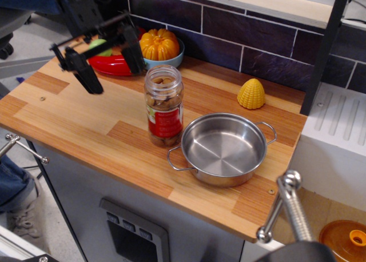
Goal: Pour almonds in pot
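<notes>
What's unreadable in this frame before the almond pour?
One view only.
- jar: the red label hides the almonds behind it; its text is too small.
- red and green items behind the gripper: partly hidden by its fingers.
- arm: cut off by the top edge.

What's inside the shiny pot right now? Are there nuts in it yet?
Nothing. The pot is empty; its bare steel bottom shows all the way across. The almonds are in the clear jar standing beside it. The gripper is open, off to the jar's left.
</notes>
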Motion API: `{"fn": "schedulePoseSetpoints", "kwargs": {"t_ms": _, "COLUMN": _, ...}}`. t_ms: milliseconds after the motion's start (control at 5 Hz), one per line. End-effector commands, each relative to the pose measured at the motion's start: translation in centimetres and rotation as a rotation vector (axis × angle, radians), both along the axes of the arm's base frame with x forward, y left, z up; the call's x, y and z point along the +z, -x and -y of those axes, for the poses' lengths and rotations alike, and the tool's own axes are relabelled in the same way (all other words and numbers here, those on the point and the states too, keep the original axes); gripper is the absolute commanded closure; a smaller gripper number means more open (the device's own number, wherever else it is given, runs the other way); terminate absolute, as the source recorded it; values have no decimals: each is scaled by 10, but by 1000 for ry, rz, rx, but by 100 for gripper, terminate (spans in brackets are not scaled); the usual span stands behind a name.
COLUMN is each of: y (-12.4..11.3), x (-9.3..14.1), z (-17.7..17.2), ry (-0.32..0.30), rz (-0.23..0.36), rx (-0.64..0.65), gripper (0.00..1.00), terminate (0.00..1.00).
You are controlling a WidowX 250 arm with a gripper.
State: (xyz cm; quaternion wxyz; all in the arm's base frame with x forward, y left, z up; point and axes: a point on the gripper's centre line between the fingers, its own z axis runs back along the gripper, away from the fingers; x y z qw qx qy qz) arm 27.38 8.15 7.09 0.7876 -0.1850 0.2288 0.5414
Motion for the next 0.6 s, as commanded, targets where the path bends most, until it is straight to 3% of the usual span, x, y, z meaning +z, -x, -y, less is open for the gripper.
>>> {"fn": "schedulePoseSetpoints", "kwargs": {"t_ms": 0, "y": -19, "x": -12, "z": 0, "ry": 30, "rz": 23, "rx": 96, "gripper": 0, "terminate": 0}}
{"fn": "schedulePoseSetpoints", "kwargs": {"t_ms": 400, "y": -25, "x": -23, "z": 26, "ry": 154, "rz": -22, "rx": 120, "gripper": 0, "terminate": 0}}
